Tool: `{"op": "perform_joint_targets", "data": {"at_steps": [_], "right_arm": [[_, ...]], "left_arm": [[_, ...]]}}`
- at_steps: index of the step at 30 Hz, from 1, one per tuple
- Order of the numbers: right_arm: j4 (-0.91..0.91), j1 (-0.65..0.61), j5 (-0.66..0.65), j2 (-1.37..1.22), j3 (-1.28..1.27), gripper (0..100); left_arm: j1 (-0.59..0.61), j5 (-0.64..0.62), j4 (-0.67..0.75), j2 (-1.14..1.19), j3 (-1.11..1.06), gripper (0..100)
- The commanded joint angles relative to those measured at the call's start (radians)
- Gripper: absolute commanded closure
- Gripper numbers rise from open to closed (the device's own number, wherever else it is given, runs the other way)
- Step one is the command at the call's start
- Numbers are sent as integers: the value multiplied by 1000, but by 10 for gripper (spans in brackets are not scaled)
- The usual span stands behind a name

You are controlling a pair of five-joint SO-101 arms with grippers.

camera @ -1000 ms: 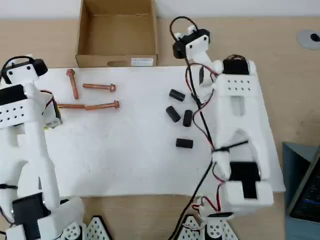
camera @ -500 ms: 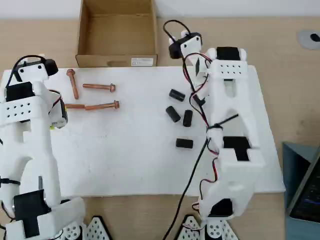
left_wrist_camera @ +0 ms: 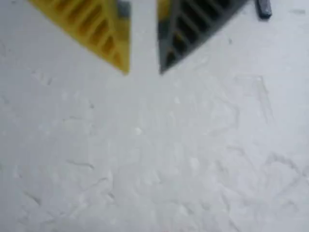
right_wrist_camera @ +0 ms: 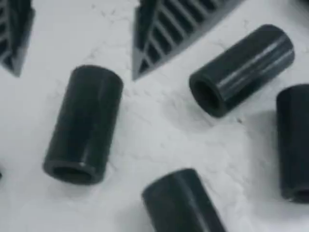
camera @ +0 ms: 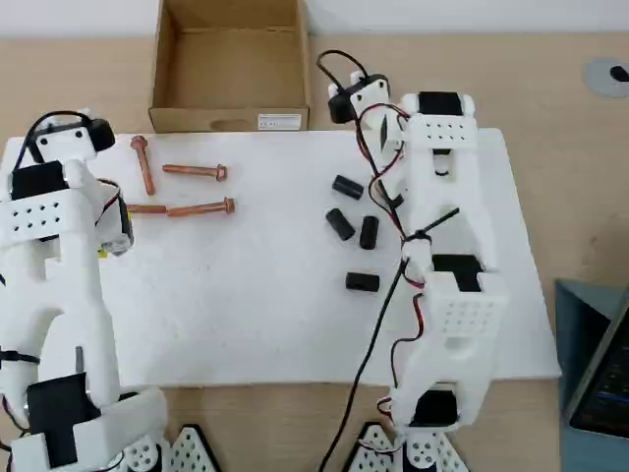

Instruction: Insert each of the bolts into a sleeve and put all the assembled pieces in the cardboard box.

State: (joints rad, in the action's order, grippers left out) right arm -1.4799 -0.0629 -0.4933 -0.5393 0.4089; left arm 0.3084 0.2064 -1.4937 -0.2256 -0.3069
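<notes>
Pale wooden table (camera: 570, 147) seen from above, overlaid by a white foam mat (camera: 246, 295). Open cardboard box (camera: 231, 119) at the far edge of the mat, nothing inside it.

Four copper bolts (camera: 195, 171) lying flat on the mat just in front of the box's left front corner, loosely fanned, two of them nearly end to end. At least five black sleeves (camera: 347, 186) lying on their sides in front of the box's right front corner and a little to its right, close together but apart, one somewhat farther from the box than the rest. None joined yet.

Left hand (left_wrist_camera: 144, 67) low over bare mat, in front of the box and well to its left, near the bolts. Yellow and black fingers a narrow gap apart, holding nothing. Right hand (right_wrist_camera: 77, 67) poised over the sleeve cluster, fingers spread wide and empty, one sleeve (right_wrist_camera: 84, 125) lying just past the fingertips.

Handling, by judgement only:
- **Sleeves:** probably light, rigid and smooth-walled, apt to roll. Best pinched across the round body at mid-length, bore left clear at both ends.
- **Bolts:** likely heavier, stiff metal, slippery along the shank. Best taken close to the head, tip left free to enter a bore.
</notes>
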Motion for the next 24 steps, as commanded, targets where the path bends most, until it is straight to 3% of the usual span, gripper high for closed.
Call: {"op": "perform_joint_targets", "data": {"at_steps": [1,15,22,24], "right_arm": [[-3,-21,-15,-5,51,825],[48,-36,-31,-147,54,836],[51,-38,-31,-171,54,984],[46,-38,-31,-170,58,988]], "left_arm": [[-6,3,-9,-4,48,950],[-5,3,-8,-4,46,950],[-5,3,-9,-4,44,950],[-6,3,-9,-4,44,950]]}}
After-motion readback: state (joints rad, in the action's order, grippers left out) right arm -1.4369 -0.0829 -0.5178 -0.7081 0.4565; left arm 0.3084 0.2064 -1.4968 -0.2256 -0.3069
